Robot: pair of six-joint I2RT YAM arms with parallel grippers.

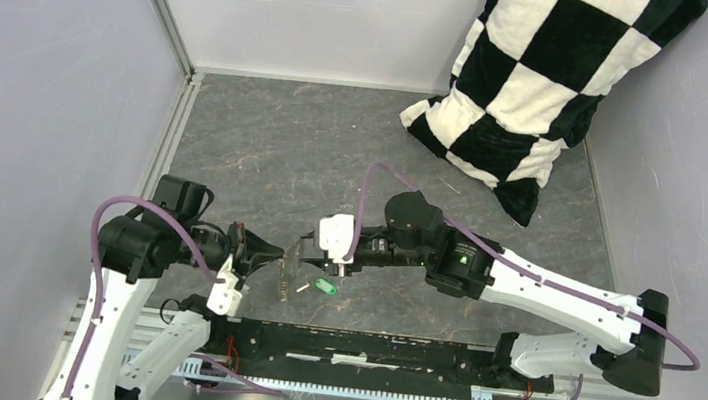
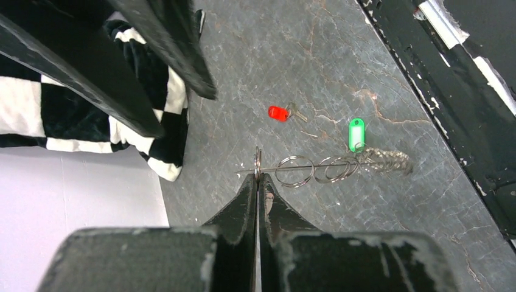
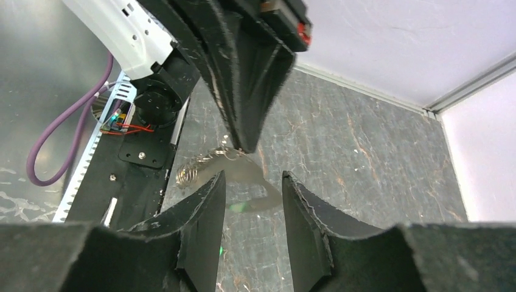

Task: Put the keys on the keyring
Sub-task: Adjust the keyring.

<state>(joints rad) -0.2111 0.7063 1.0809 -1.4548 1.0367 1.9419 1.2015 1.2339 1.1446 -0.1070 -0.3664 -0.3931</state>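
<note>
My left pincer (image 2: 257, 182) clamps tight on one end of the keyring (image 2: 316, 167), whose rings trail toward the table (image 2: 341, 55). My right pincer (image 3: 251, 204) hangs half-open and empty just above. The red key (image 2: 278, 112) lies apart. The green key (image 2: 356, 134) meets the rings; whether it is threaded on, I cannot tell.

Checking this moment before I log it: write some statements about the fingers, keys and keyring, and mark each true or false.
1. The left fingers are shut on the keyring. True.
2. The red key lies on the table, apart from the keyring. True.
3. The right fingers grip the red key. False: they stand open and empty.
4. The checkered pillow sits by the left arm's base. False: it is in the far right corner.
</note>
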